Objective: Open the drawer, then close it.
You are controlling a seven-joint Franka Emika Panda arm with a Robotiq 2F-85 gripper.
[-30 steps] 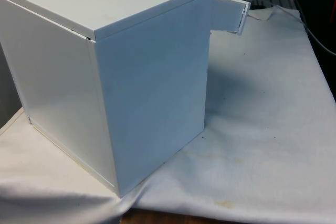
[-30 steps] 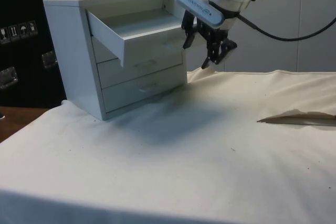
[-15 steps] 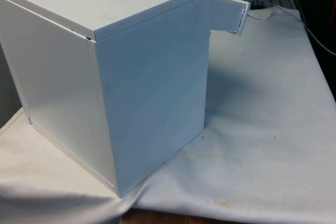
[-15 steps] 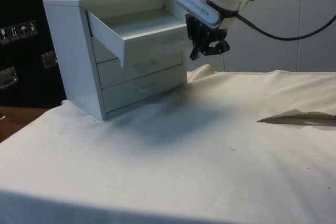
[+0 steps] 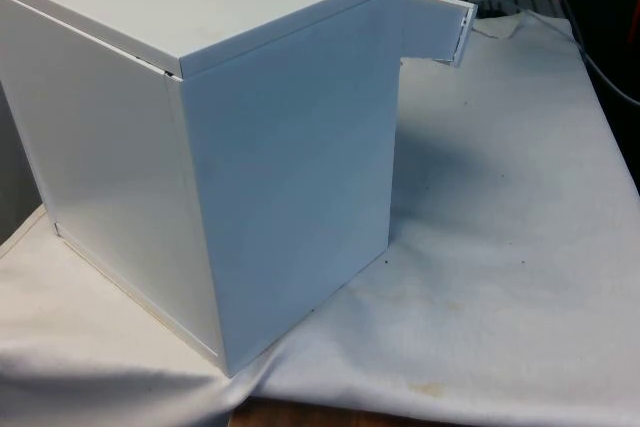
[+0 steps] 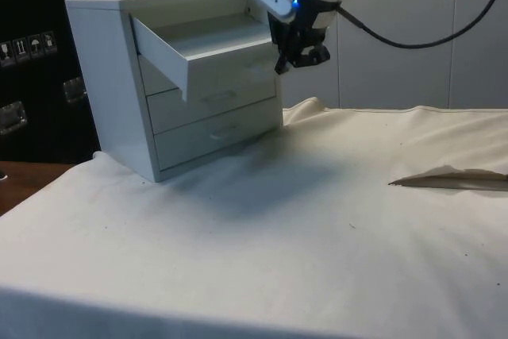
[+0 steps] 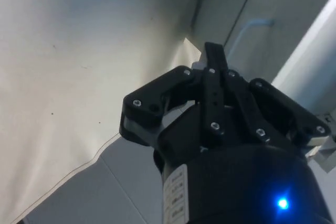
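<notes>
In the side view the top drawer [image 6: 208,49] of the white chest [image 6: 171,77] stands pulled out at the upper left of the frame, its long front panel running from centre-left toward the claw [image 6: 298,52], which hangs just beside the panel's far end, at about its height and on its outer side. So the drawer lies toward the frame's left from the claw, and closing it looks to call for a push on that front, back into the chest. In the wrist view the claw's fingers [image 7: 214,85] look pressed together, holding nothing. In the front view the chest turns its blank side, leaving the drawer's end [image 5: 437,29] jutting at upper right; whether claw and panel touch cannot be told.
</notes>
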